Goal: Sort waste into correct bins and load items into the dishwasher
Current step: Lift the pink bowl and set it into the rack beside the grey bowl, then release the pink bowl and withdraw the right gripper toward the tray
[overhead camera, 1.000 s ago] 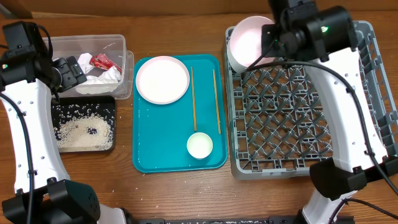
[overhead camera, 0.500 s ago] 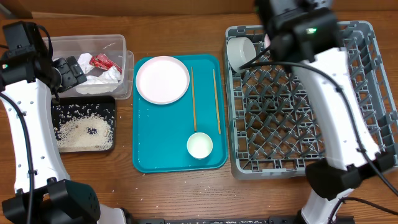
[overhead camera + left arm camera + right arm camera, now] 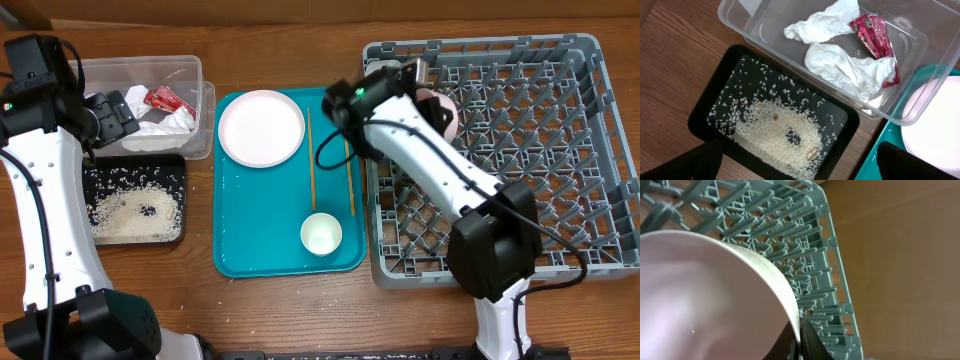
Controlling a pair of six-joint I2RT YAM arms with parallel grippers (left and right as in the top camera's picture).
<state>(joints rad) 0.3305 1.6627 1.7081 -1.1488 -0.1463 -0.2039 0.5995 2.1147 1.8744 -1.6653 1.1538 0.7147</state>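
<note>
My right gripper (image 3: 801, 342) is shut on the rim of a pale-pink bowl (image 3: 705, 295), held on edge among the pegs at the far left of the grey dish rack (image 3: 540, 180); overhead shows the bowl (image 3: 447, 112) beside the gripper (image 3: 425, 95). My left gripper (image 3: 800, 167) is open and empty, hovering over the black tray (image 3: 705, 105) of rice (image 3: 775, 135) and the clear tub (image 3: 765, 30). The tub holds crumpled white napkins (image 3: 840, 65) and a red wrapper (image 3: 875, 35). A white plate (image 3: 261, 128), two chopsticks (image 3: 311, 160) and a small cup (image 3: 321, 233) lie on the teal tray (image 3: 250, 255).
The right arm stretches from the table's front edge diagonally over the rack's left side and the teal tray's right edge. The tub (image 3: 195, 75) and black tray (image 3: 90, 170) stand at the left, next to the teal tray. Bare wood surrounds everything.
The right arm has swung down and left from high over the rack's far-left corner. The pink bowl has turned on edge and dropped among the pegs. The left arm has not moved.
</note>
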